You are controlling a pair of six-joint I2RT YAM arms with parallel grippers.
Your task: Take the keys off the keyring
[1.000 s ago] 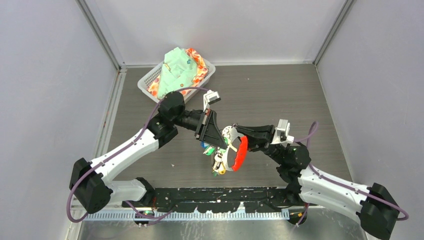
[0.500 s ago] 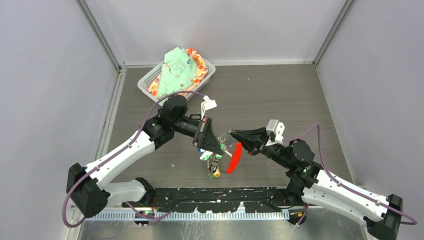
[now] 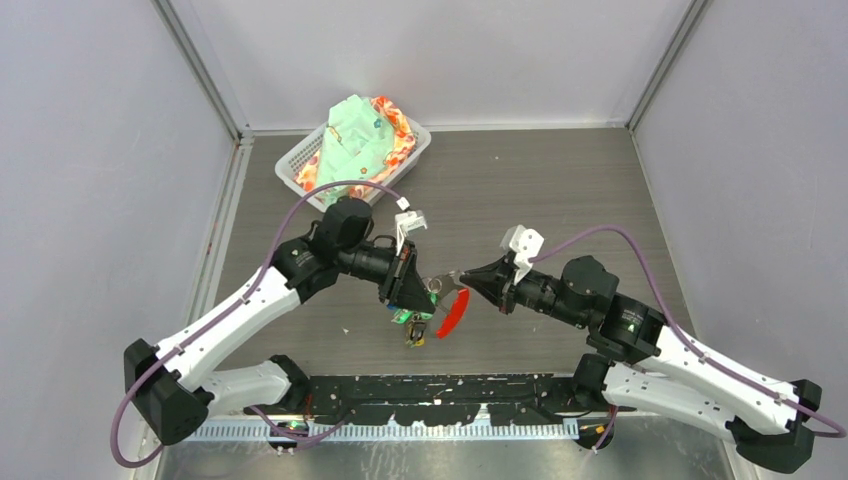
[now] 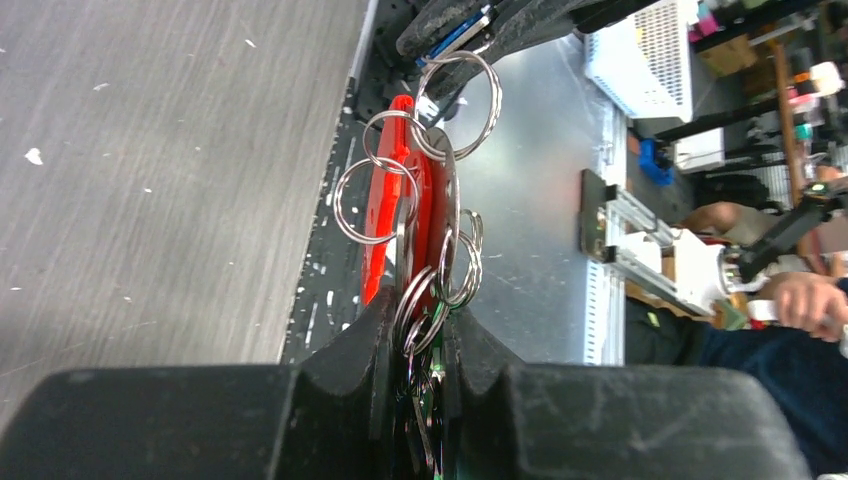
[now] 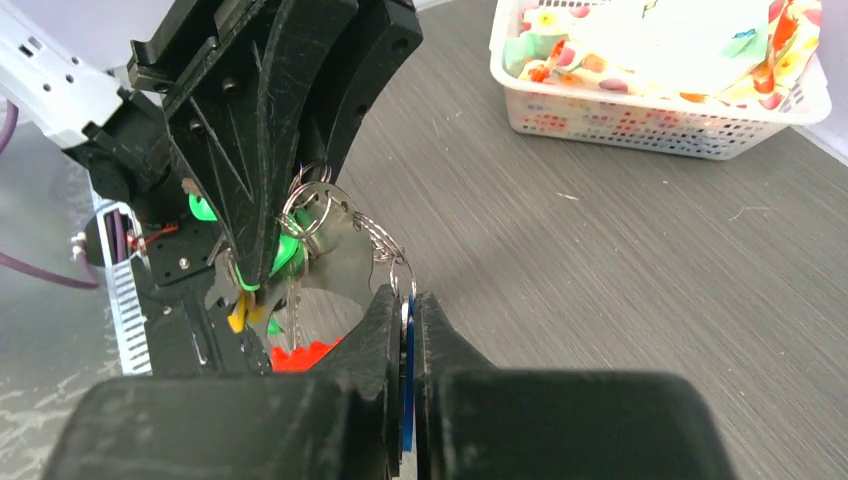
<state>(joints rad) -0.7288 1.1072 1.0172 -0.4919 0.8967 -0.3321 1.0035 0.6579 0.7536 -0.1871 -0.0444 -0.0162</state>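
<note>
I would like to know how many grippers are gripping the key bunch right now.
2. The left gripper clamps the keys from the left; the right gripper, facing it, pinches a blue key tag.

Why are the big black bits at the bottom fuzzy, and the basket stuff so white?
Left wrist view: the left end effector sits too near the lens, so it blurs. Right wrist view: the right end effector blurs likewise, and glare washes out the cloth in the basket. Top external view: evenly lit.
</note>
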